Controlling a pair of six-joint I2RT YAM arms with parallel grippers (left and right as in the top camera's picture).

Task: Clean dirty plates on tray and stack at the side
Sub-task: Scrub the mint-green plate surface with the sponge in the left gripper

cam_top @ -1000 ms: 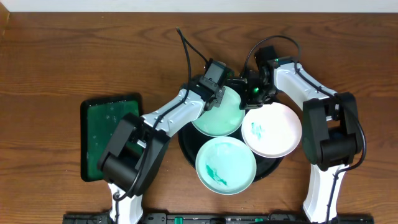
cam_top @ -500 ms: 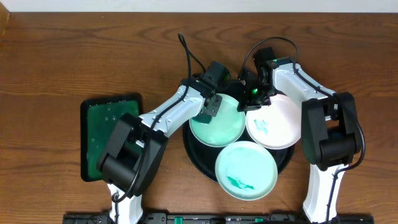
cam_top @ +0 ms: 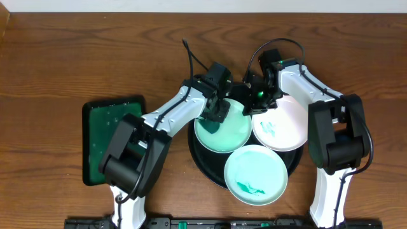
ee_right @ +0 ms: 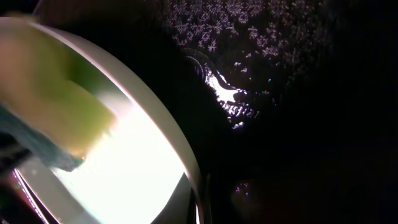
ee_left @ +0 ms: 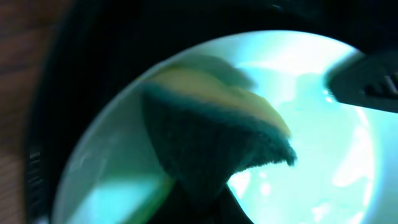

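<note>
The black tray [cam_top: 198, 156] holds three plates. At the back lies a mint-green plate [cam_top: 226, 132], in front a second mint-green plate [cam_top: 255, 173] with a green smear, and at the right a white plate [cam_top: 283, 124] with a green smear. My left gripper [cam_top: 215, 113] is shut on a sponge [ee_left: 211, 143] with yellow foam and a dark green scouring face, pressed onto the back plate [ee_left: 311, 124]. My right gripper [cam_top: 257, 97] is shut at that plate's rim [ee_right: 186, 162], its jaws dark and hard to make out. The sponge [ee_right: 56, 118] shows blurred there too.
A smaller rectangular dark green tray [cam_top: 113, 137] lies on the wooden table [cam_top: 63, 57] to the left. Cables loop up behind both wrists. The two arms meet closely over the back of the black tray.
The black tray and its plates have turned; the front mint plate moved right and nearer. My left gripper has carried the sponge from the back plate's rim onto its left part.
</note>
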